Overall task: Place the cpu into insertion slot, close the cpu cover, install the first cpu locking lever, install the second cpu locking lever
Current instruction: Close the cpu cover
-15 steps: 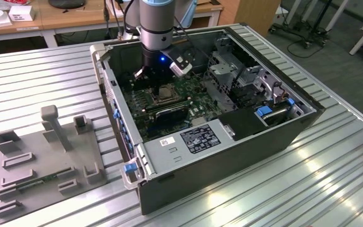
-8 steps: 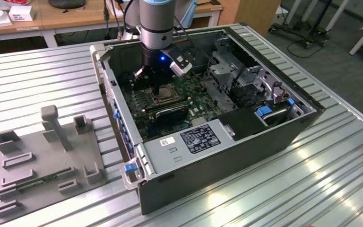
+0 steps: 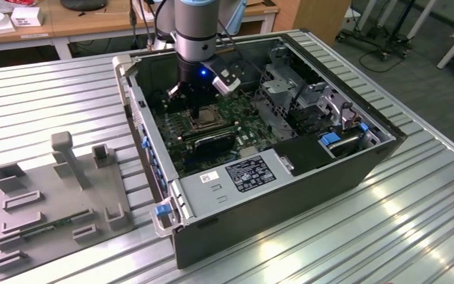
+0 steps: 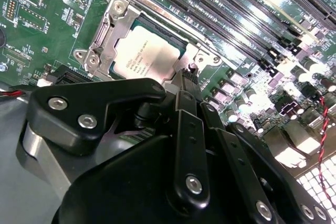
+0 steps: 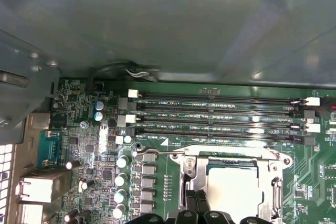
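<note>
Where the arm reaches down into the open computer case (image 3: 290, 195) on the slatted desk (image 3: 54, 100), the claw (image 4: 185, 77) hangs low over the green circuit board (image 4: 47, 24). In the second wrist view the cpu (image 4: 144, 56) lies flat in the insertion slot (image 4: 163, 28). The cpu cover (image 4: 113, 17) is down around it, its window framing the chip's metal top. The claw's dark tip sits at the cover's edge, just beside the chip. I cannot tell whether it actually touches, but the claw is closed.
</note>
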Controlling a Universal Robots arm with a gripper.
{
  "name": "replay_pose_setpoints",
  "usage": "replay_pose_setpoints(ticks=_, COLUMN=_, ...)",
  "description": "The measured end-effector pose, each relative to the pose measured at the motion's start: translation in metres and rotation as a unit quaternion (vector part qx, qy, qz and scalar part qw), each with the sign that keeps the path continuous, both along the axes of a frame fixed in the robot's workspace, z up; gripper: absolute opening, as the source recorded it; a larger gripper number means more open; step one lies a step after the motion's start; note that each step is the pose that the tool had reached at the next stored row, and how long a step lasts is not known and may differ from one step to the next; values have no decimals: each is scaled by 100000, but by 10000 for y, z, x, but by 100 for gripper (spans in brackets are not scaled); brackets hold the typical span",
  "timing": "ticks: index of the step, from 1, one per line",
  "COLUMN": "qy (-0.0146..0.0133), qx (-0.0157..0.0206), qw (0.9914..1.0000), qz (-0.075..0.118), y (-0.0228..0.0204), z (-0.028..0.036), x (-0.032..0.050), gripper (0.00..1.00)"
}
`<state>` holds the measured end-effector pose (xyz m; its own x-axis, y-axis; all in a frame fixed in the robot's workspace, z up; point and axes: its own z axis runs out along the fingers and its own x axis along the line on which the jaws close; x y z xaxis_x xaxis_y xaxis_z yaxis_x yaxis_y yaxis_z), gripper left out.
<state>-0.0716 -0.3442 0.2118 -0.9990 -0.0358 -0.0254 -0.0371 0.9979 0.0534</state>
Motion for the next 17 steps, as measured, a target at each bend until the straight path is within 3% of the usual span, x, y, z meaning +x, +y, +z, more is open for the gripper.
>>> replay_pose_setpoints(ticks=8, qy=-9, qx=10, qw=100000, qz=-1, y=1, z=80, x=0, gripper=11)
replay_pose_setpoints(ticks=17, qy=-1, qx=7, qw=100000, qz=4, y=0, z=84, x=9, gripper=11)
